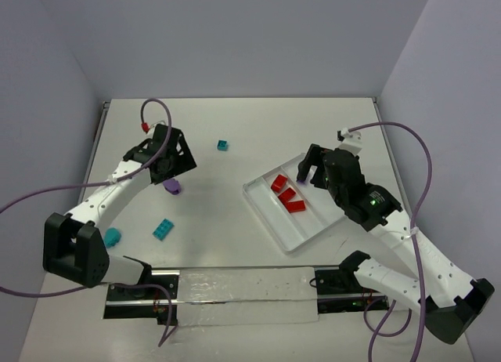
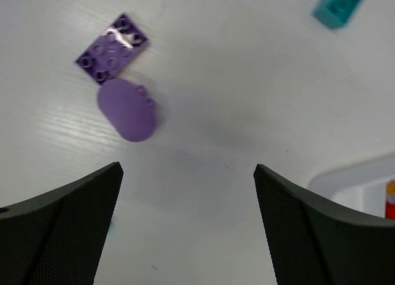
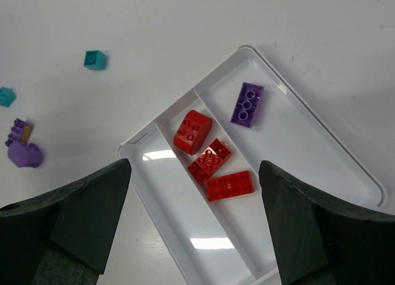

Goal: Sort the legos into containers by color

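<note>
**Legos, in the tray.** White three-compartment tray (image 3: 321, 155) on the right half of the table (image 1: 258, 119), set at a slant.
- Middle compartment: three red bricks close together, namely a rounded red brick (image 3: 192, 132), a red square brick (image 3: 210, 160) touching it, and a red rectangular brick (image 3: 229, 185) just beside.
- Neighbouring outer compartment: one purple rectangular brick (image 3: 247, 104), lying flat, studs down.

**Legos, loose on the table, left half.**
- Purple rounded brick (image 2: 126, 109), next to a purple flat plate (image 2: 112, 49).
- Small teal cube (image 1: 223, 145), alone near the middle of the table.
- Teal rectangular brick (image 1: 163, 229) and teal rounded brick (image 1: 113, 237), near the left arm's base.

**Grippers.**
- Left gripper (image 2: 186, 174): jaws spread wide, nothing between them, above bare table just beside the purple rounded brick.
- Right gripper (image 3: 194, 165): jaws spread wide, holding nothing, over the tray above the red bricks.
</note>
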`<state>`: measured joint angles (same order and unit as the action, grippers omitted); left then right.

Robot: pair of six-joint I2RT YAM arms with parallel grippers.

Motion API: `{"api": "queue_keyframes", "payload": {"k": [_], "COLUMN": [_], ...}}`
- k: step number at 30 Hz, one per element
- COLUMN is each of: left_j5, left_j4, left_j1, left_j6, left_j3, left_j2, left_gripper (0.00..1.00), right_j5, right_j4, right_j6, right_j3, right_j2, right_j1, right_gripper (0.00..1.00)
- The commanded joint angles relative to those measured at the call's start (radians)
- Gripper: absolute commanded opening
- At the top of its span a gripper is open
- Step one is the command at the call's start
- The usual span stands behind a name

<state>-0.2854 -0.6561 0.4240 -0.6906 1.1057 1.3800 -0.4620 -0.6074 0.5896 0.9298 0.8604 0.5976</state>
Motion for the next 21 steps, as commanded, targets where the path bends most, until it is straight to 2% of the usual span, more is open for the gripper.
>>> {"api": "queue_keyframes", "payload": {"k": [1,7,14,19,21], "left_j5": [-0.024,-0.124,-0.097,-0.102,-0.102], "left_j4": [0.021,0.019,0.07,0.105,0.114], "left_j1": [-0.074,-0.114,-0.154,-0.165,-0.165], "left_j6": [-0.09,-0.191,-0.228,-0.252,-0.254], "left_j3": [-0.034,0.01,0.006,-0.007,-0.01], "left_j2": [0.036,0.189,0.283,0.341,0.353], "left_gripper": [0.97,0.97,0.97,0.85,0.73], "right_j5": [0.051,0.057,0.057,0.059,0.058], "right_j4": [0.085,0.085,0.089,0.092,0.093], "right_j6": [-0.001,0.001,0.003,0.003,0.004], "right_j3": [0.01,0.008,0.001,0.0,0.0], "right_j2": [-0.008,-0.009,-0.006,0.009,0.008], "right_j1": [-0.004,-0.003,-0.004,-0.004,-0.004], "right_gripper": [0.92,0.92,0.92,0.92,0.92]}}
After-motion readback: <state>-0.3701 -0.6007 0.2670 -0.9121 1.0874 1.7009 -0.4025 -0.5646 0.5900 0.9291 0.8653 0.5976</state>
